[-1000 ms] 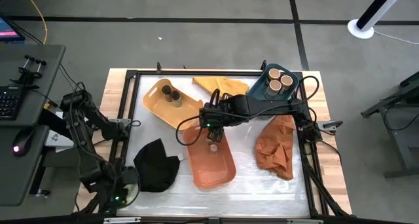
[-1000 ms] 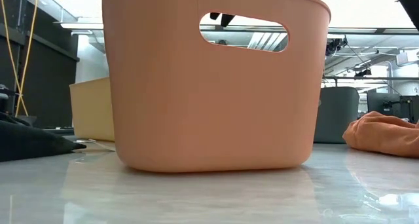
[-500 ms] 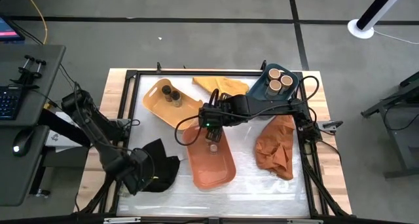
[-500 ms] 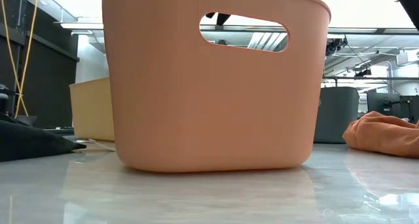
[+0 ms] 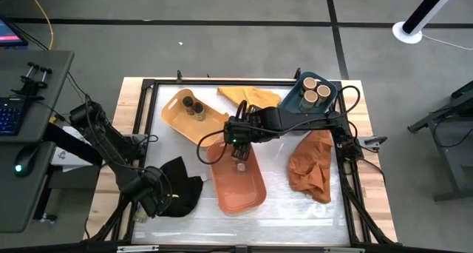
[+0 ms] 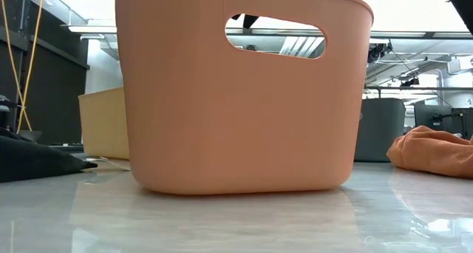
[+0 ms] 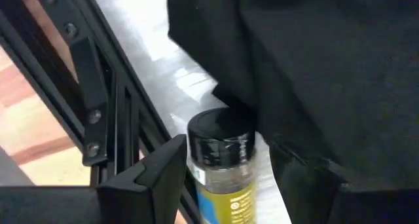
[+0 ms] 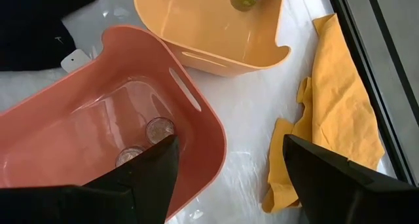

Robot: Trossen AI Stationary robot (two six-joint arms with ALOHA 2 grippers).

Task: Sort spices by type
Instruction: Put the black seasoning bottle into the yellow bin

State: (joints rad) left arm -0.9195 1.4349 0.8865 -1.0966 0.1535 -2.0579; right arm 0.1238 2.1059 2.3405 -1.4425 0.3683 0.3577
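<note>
Nearest, the left tool [image 7: 222,185] stands part-open around a black-capped spice jar [image 7: 221,160] beside the black cloth [image 7: 314,73] at the tabletop's [image 5: 288,208] front-left edge; whether it grips, I cannot tell. The jar looks light, rigid and slick, best pinched mid-body. Farther, the right tool [image 8: 229,165] hovers open over the orange tub [image 8: 196,129].

We found three tubs on table [image 5: 185,212]: one tub [image 5: 194,117] near far left corner with two jars [image 5: 194,106] inside; another tub [image 5: 307,92] at far right corner holding three jars [image 5: 315,89]; middle tub [image 5: 240,183] holding jars [image 8: 152,137] too. One cloth [image 5: 177,185] lay near left edge, second cloth [image 5: 310,164] near right edge, third cloth [image 5: 247,96] at far edge. One jar [image 7: 221,165] stood beside left-edge cloth.
</note>
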